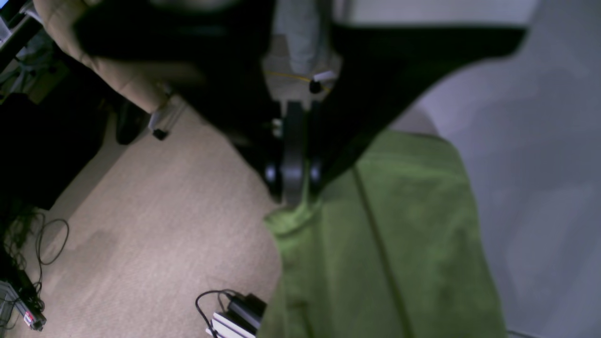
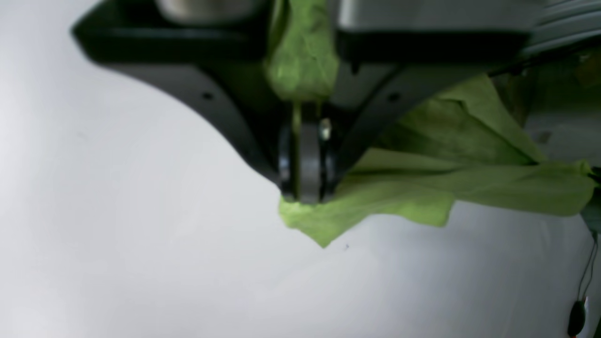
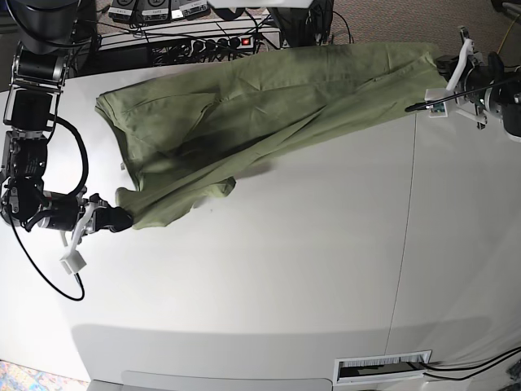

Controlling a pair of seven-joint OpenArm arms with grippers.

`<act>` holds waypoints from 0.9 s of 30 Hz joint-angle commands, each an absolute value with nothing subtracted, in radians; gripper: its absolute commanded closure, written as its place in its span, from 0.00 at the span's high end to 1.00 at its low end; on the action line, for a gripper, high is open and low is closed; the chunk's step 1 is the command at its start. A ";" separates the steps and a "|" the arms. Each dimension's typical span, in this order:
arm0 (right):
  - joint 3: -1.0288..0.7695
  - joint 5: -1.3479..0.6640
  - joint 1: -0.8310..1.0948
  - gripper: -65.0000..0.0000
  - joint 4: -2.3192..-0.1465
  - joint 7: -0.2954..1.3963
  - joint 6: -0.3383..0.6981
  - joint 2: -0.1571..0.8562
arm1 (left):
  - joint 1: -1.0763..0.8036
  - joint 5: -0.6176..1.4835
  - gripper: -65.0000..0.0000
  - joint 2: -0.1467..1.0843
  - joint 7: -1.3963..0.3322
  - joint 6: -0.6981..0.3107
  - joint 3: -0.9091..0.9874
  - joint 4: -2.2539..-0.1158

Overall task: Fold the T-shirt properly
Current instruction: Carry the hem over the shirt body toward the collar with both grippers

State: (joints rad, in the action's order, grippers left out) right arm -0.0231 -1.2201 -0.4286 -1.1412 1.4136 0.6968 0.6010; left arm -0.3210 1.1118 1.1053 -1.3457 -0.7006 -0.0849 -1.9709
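Note:
The olive-green T-shirt lies stretched across the far part of the white table, from lower left to upper right. My right gripper, on the base view's left, is shut on a corner of the T-shirt well above the table. My left gripper, at the far right, is shut on the other end of the T-shirt, past the table's edge above the carpet. The shirt hangs taut between them with folds and a shadow in the middle.
A power strip and cables lie behind the table's far edge. A slotted vent sits at the near edge. In the left wrist view there is beige carpet with cables and a black adapter.

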 commanded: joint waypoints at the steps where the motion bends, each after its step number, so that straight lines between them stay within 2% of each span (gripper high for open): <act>1: -0.030 -1.241 -0.449 0.00 -1.159 1.396 0.698 0.626 | -0.316 1.119 0.00 1.131 -1.353 -0.698 -0.075 -1.979; 7: -0.030 -1.242 -0.446 0.00 -1.159 1.396 0.698 0.627 | -0.316 1.097 0.00 1.130 -1.335 -0.698 -0.075 -1.979; 9: -0.030 -1.242 -0.450 0.01 -1.159 1.396 0.698 0.626 | -0.315 1.032 0.19 1.130 -1.287 -0.698 -0.075 -1.979; 11: -0.030 -1.250 -0.453 0.15 -1.159 1.396 0.698 0.626 | -0.316 0.946 0.36 1.130 -1.229 -0.698 -0.075 -1.979; 12: -0.030 -1.267 -0.455 0.20 -1.159 1.396 0.698 0.626 | -0.316 0.898 0.39 1.130 -1.200 -0.698 -0.075 -1.979; 14: -0.030 -1.302 -0.455 0.23 -1.159 1.396 0.698 0.626 | -0.315 0.802 0.39 1.130 -1.155 -0.672 -0.075 -1.979; 18: -0.030 -1.306 -0.455 0.23 -1.159 1.396 0.698 0.626 | -0.315 0.669 0.39 1.131 -1.113 -0.617 -0.075 -1.979; 23: -0.030 -1.400 -0.455 0.23 -1.159 1.396 0.698 0.626 | -0.312 0.660 0.39 1.119 -1.007 -0.600 -0.075 -1.996; 25: -0.030 -1.439 -0.454 0.23 -1.159 1.396 0.698 0.625 | -0.307 0.691 0.34 1.106 -1.009 -0.602 -0.075 -2.024; 27: -0.030 -1.457 -0.454 0.23 -1.159 1.396 0.698 0.622 | -0.304 0.728 0.23 1.093 -1.013 -0.602 -0.075 -2.057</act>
State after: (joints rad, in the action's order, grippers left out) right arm -0.0231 -1.4239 -0.4263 -1.1412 1.4136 0.6968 0.6003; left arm -0.3149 0.7258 1.0737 -1.0180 -0.6029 -0.0849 -2.0472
